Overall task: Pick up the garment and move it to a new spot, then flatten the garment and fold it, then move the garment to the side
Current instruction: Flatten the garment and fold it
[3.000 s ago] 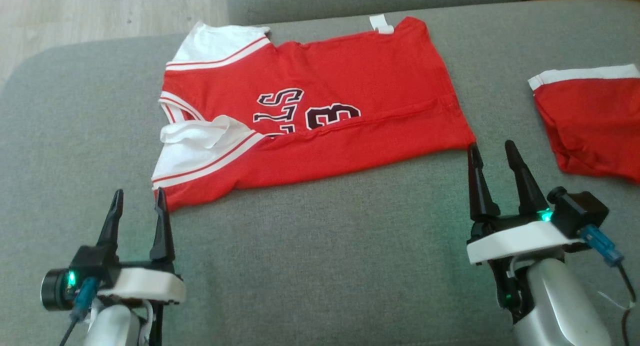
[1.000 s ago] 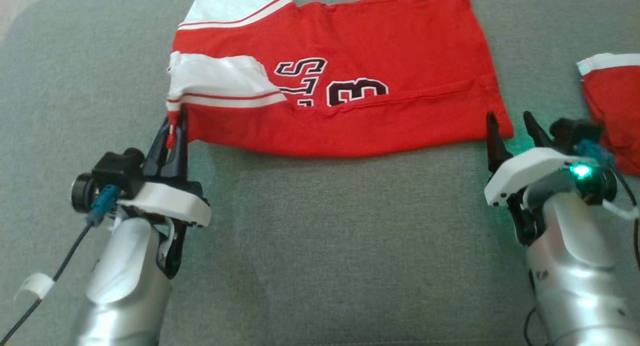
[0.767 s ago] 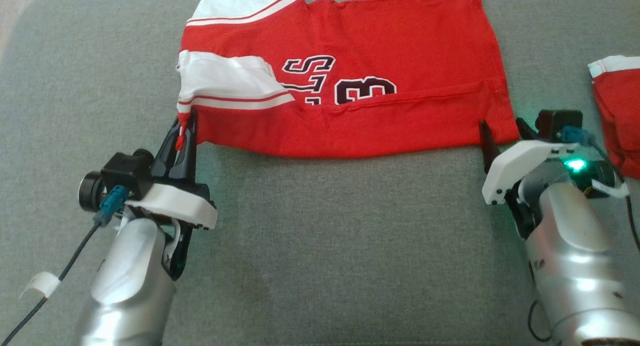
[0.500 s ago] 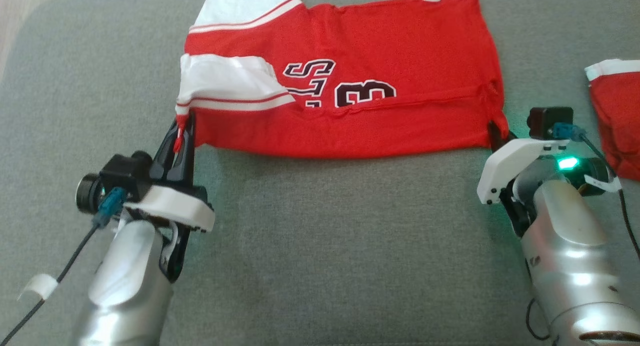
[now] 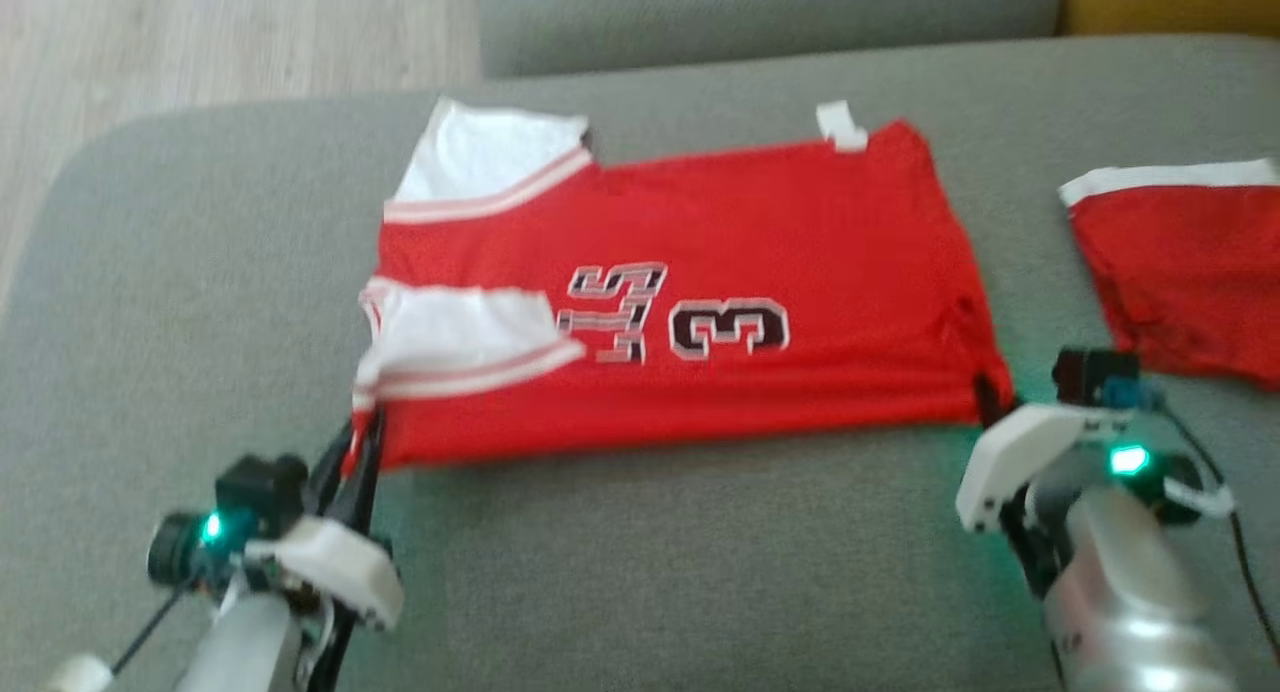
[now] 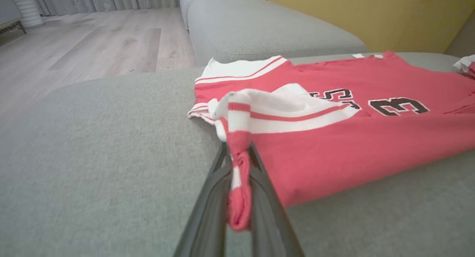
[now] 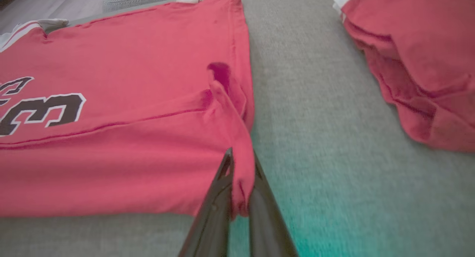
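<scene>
Red jersey (image 5: 700, 302) lies flat on the grey sofa cushion (image 5: 650, 572), its near edge at both claws. Left gripper (image 6: 238, 149) is pinched tight on the near striped sleeve corner, right gripper (image 7: 241, 155) tight on the near hem corner. Likely flattening: pull the near edge toward the robot, keep the cloth taut, then let both corners go, and steer clear of the other red garment (image 5: 1190, 272) to the right.

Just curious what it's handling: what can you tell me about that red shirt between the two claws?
The red jersey with white, red-striped sleeve trim, a dark "3" and lettering lies partly folded on the grey sofa cushion. The left gripper pinches its near sleeve corner, the right gripper its near hem corner, both bunched upward.
</scene>
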{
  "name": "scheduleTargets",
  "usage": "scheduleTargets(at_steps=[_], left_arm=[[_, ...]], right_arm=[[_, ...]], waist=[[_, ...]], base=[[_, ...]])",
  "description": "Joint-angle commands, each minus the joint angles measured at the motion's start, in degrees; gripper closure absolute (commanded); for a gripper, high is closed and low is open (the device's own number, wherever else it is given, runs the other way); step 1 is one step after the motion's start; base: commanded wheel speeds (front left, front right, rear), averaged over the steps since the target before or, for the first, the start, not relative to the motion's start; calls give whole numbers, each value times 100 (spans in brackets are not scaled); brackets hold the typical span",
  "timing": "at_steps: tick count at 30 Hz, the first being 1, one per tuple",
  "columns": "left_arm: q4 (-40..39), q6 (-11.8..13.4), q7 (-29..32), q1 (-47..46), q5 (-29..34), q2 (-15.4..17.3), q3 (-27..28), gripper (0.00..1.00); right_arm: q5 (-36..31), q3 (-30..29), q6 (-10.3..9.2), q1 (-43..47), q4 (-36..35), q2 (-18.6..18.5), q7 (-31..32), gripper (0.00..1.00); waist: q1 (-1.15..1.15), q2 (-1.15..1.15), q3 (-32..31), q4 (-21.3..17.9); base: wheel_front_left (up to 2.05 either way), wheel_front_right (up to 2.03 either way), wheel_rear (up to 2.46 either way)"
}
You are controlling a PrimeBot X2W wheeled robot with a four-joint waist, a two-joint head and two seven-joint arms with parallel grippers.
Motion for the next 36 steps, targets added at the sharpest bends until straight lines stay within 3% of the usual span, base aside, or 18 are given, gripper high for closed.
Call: scheduleTargets(at_steps=[1,13,14,15,16,17,27,31,36], left_arm=[[-197,14,10,-73,-43,234,191,100],[-942,85,683,778,-241,316,12,100],[-960,105,700,795,-251,308,12,100],[-975,129,713,807,-260,301,13,89],[-989,158,716,814,-257,300,12,52],[-1014,194,682,818,-243,298,15,0],[-1392,491,-280,460,-410,-25,346,0],[-1633,363,-469,2,-332,-49,401,0],[-1669,257,-501,-624,-111,171,410,0]], right_arm=[[55,140,-5,0,-237,1,16,100],[790,337,-5,1303,-2012,1,777,100],[750,377,-5,1358,-2131,1,774,11],[738,397,-5,1408,-2236,1,776,0],[762,433,-5,1448,-2348,1,746,0],[796,458,-5,1477,-2465,1,687,0],[1303,975,-5,1511,-3397,1,-754,0],[1460,1070,-5,1423,-3474,1,-1154,0],[1523,1241,-5,1280,-3518,1,-1339,0]], waist=[[1,0,-191,-138],[1,0,-384,-235],[1,0,-378,-240],[1,0,-372,-244],[1,0,-364,-249],[1,0,-354,-256],[1,0,-64,-414],[1,0,159,-514],[1,0,498,-656]], base=[[0,0,0],[0,0,0],[0,0,0],[0,0,0],[0,0,0],[0,0,0],[0,0,0],[0,0,0],[0,0,0]])
